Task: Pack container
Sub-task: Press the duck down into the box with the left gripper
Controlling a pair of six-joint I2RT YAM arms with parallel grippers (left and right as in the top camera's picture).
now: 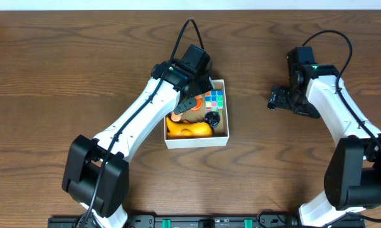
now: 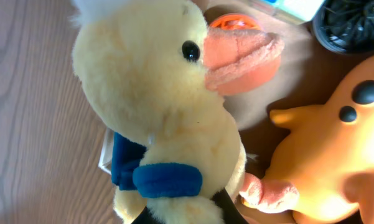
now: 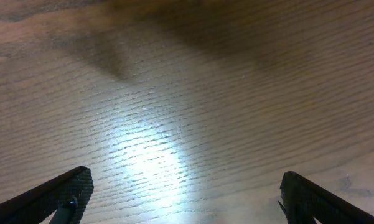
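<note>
Centrally on the wooden tabletop (image 3: 174, 93) sits the container (image 1: 200, 142), a shallow white-walled square box. The left gripper (image 1: 190, 101) reaches over its far left part. Its jaws appear clamped on a yellow plush duck (image 2: 155, 93) with an orange beak and a blue bow, though the toy hides nearly all of the fingers in the wrist view. The duck hangs across the left wall, partly over bare wood and partly over the cardboard floor.

Inside lie an orange spotted toy (image 2: 336, 155) along the near side, a black wheel (image 2: 355, 25) and a colour cube (image 1: 215, 100) at the far right.

The step in hand looks like setting the duck in. To do it well, carry the duck a little further right so its body clears the wall. Then lower it into the free floor just beyond the orange toy, and release only once it rests.

The right gripper (image 1: 276, 99) hovers well apart over bare wood, jaws wide apart and holding nothing.
</note>
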